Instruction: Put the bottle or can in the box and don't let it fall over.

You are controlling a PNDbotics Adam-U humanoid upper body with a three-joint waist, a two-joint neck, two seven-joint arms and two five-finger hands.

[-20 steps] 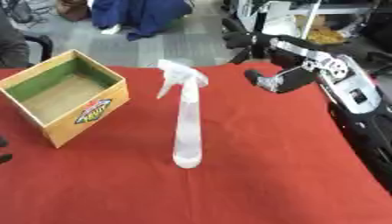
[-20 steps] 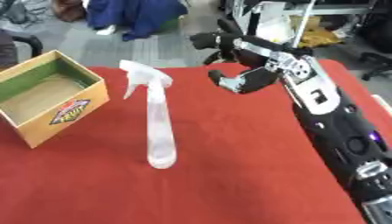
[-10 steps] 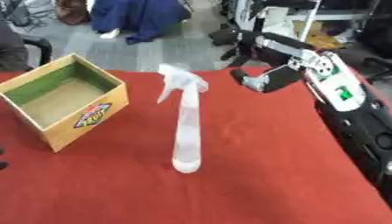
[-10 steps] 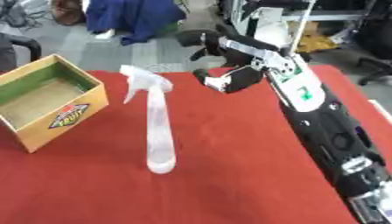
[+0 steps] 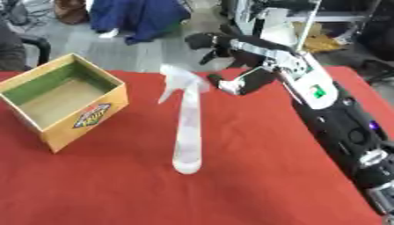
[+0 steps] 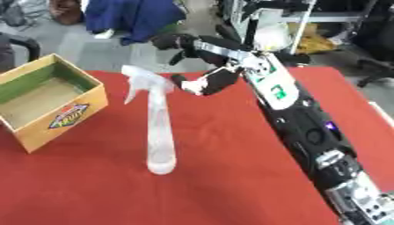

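Red cloth covers the bench (image 5: pixel 254 184), and beyond its far edge lie a grey floor and a blue garment (image 5: pixel 142 17). On the cloth stands a clear spray bottle (image 5: pixel 187 132), upright on its base with a white trigger head on top. The robot's right hand (image 6: pixel 202 66) reaches in from the right side, hanging just beyond and beside the spray head; its dark fingers (image 6: pixel 169 41) are spread and only slightly bent above the head, the pale thumb sits lower beside it, and they hold nothing. Whether any fingertip touches the trigger head cannot be told; the bottle's body below is clear of the hand. The long black forearm, with a white panel bearing a green mark, runs back from the fingers to the lower right corner. Well away from the fingers, on the far side of the bottle from the hand, an open wooden box (image 5: pixel 58 103) sits on the cloth, green inside its walls, brown on its floor, with a coloured logo on its near face. The bottle stands between the box and the hand, apart from the box.
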